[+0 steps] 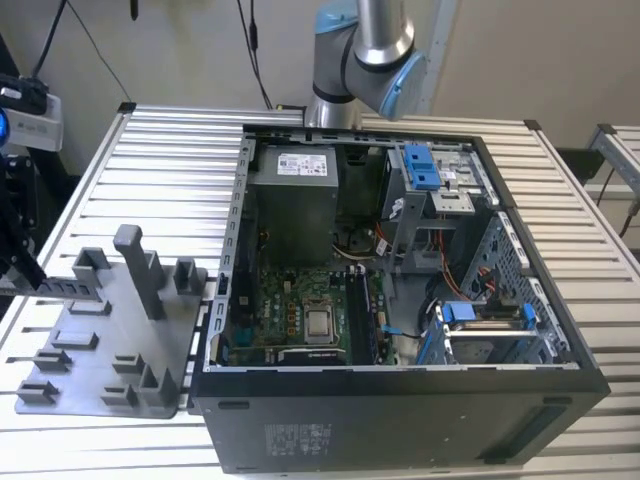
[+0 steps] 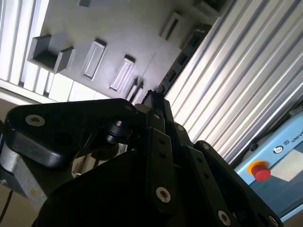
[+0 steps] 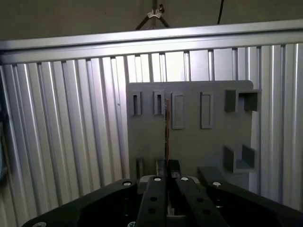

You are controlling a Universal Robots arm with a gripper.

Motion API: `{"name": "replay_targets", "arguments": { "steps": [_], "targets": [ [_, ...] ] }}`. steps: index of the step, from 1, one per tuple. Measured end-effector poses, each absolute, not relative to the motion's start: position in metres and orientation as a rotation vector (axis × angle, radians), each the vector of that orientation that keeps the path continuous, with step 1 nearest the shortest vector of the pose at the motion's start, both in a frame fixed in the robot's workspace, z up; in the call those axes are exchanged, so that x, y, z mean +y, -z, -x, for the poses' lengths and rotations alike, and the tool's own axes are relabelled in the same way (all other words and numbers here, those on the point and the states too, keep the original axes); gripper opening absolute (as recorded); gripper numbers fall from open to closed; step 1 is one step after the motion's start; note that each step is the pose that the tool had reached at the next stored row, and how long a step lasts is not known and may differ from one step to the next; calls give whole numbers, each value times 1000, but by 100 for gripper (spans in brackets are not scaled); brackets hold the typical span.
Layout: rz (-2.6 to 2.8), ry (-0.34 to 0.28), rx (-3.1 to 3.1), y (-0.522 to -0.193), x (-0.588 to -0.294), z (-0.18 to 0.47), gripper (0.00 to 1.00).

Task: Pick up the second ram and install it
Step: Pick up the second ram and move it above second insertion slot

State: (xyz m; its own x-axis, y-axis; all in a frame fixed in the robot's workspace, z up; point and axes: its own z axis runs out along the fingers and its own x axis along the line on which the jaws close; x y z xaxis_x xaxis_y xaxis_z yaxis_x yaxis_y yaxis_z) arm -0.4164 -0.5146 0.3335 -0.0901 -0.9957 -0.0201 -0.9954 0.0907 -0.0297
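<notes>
In the first wrist view my gripper [image 3: 167,165] is shut on the second ram [image 3: 165,130]. The ram shows edge-on as a thin dark strip standing out past the fingertips. It hangs well above the grey tray [image 3: 199,142], over the tray's row of narrow slots. In the second wrist view the gripper [image 2: 157,97] points at the same tray [image 2: 118,28] from high up. In the exterior view the tray [image 1: 100,350] lies at the exterior view's left of the open computer case. Inside the case are the green motherboard [image 1: 290,310] and its long black slots [image 1: 366,315]. The arm [image 1: 365,45] rises out of the picture.
The case's black front wall [image 1: 400,420] and rim stand around the board. A grey power supply [image 1: 293,200] and blue drive brackets [image 1: 420,165] rise inside it. The ribbed metal table [image 1: 150,150] carries everything. A pendant with a red button [image 2: 258,170] lies near the table edge.
</notes>
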Motion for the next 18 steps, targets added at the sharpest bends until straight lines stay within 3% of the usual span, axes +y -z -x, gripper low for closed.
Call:
{"name": "replay_targets", "arguments": {
  "steps": [18],
  "targets": [
    [2095,13,2294,-379,-514,416,14]
  ]
}}
